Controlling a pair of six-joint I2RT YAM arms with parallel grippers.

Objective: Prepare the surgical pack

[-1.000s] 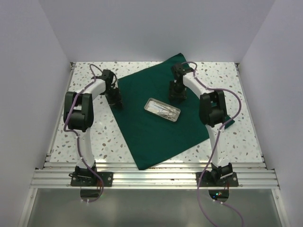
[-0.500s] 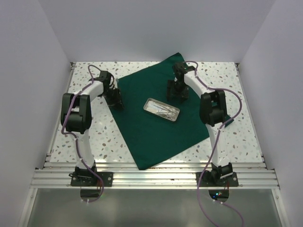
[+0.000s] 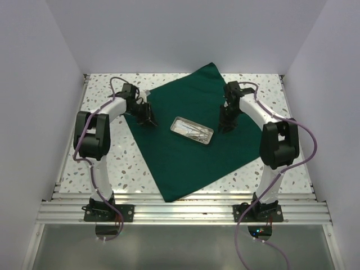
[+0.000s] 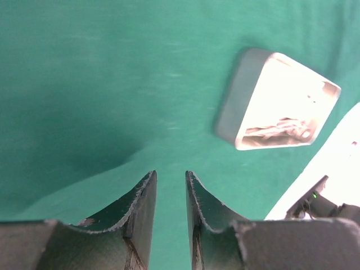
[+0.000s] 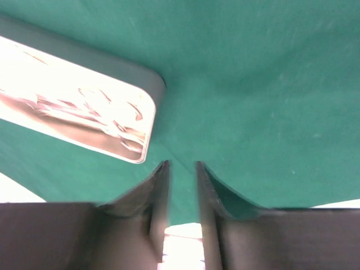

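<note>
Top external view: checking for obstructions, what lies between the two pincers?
The metal instrument tray sits between the left pincer and right pincer, on the green drape, seen in the top view.

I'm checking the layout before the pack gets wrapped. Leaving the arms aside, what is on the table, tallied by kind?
dark green drape: 1
metal tray: 1
instruments in the tray: too small and blurred to count
Total: 2, not counting the instruments
</note>
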